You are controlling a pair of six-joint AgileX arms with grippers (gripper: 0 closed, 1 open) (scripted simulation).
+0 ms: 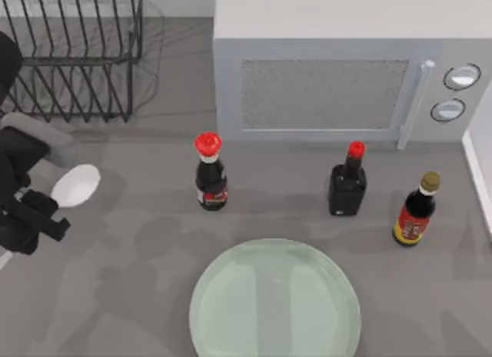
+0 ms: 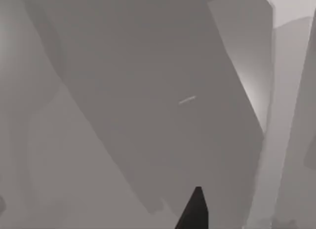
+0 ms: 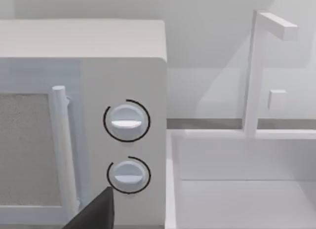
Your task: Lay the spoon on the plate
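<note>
Top view is showing the plate [image 1: 275,299] lying at the desk's near edge, its near rim running off the frame, with bare grey desk [image 1: 115,295] spreading open to its left and a narrower strip to its right. The spoon [image 1: 75,185] is held up off the desk at the far left side, its white oval bowl facing up and pointing toward the middle, well apart from the plate. My left hand [image 1: 34,215] is holding the spoon by its handle, the dark arm coming in from the left edge and covering the handle. Left wrist view is giving me grey surfaces and one dark fingertip [image 2: 195,209].

Between spoon and plate the way across the desk is lying open. Three bottles are standing in a row beyond the plate: a red-capped bottle [image 1: 209,172] nearest the spoon, a square dark bottle [image 1: 347,180] in the middle, and a yellow-labelled bottle [image 1: 417,209] toward the right. Behind them a microwave [image 1: 330,72] is closing off the back, and a wire rack [image 1: 73,53] is standing in the back left corner.

Right wrist view is facing the microwave's two knobs [image 3: 127,121], with one dark fingertip [image 3: 96,211] at the frame's edge.
</note>
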